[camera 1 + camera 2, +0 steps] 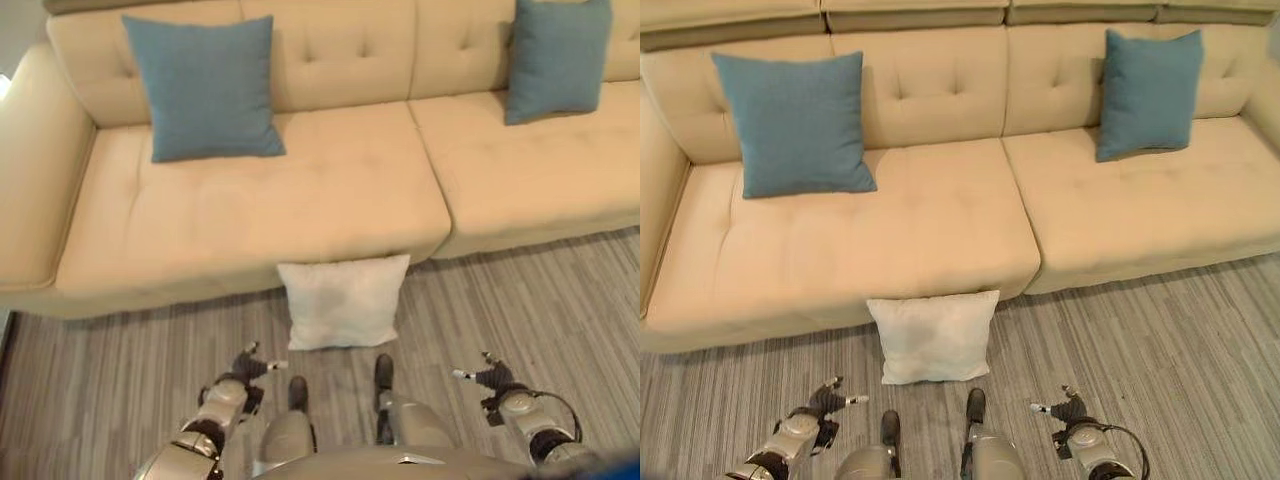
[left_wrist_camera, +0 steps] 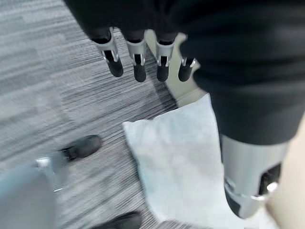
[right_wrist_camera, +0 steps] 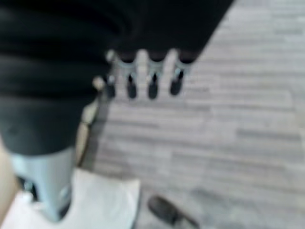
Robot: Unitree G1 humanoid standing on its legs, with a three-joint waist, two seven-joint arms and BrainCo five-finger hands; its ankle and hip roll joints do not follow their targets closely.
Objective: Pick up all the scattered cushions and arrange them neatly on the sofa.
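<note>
The beige tufted sofa (image 1: 940, 230) spans the upper frame, soft and wide, with one teal cushion (image 1: 792, 122) leaning on the backrest at upper left and a second teal cushion (image 1: 1148, 92) at upper right. Down at centre, the white cushion (image 1: 933, 336) lies on the striped grey floor (image 1: 1160, 340), a plump square, its far edge touching the sofa base. It sits straight ahead, between both hands. The left hand (image 1: 825, 402) at lower left looks marginally nearer, fingers straight and empty; the right hand (image 1: 1068, 408) at lower right is likewise spread, holding nothing.
</note>
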